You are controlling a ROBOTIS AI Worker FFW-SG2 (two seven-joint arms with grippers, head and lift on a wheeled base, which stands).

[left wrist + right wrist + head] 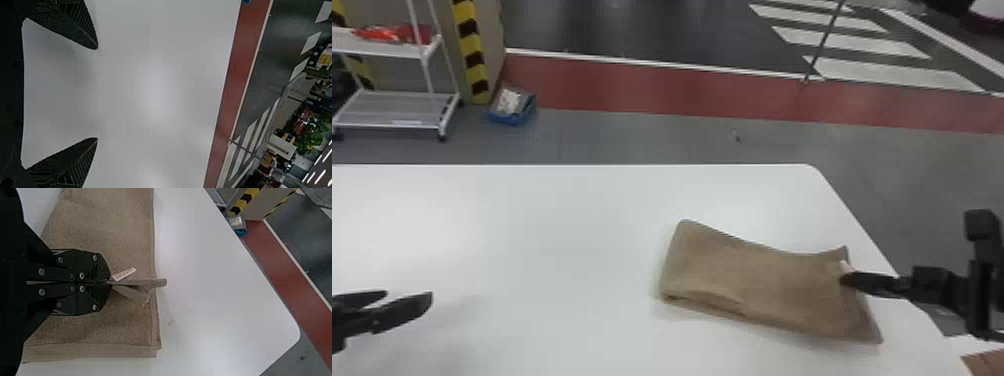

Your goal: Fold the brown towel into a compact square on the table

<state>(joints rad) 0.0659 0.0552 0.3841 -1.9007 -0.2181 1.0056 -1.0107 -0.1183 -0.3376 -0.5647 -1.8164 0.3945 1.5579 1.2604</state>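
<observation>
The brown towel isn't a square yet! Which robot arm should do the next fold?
Probably the right: its gripper pinches some of the brown towel near the towel's right end. The left gripper is open, well away from the towel.

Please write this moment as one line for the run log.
brown towel: long folded strip, not yet square | right gripper: jaws shut on towel near its right end | left gripper: jaws open above table
</observation>
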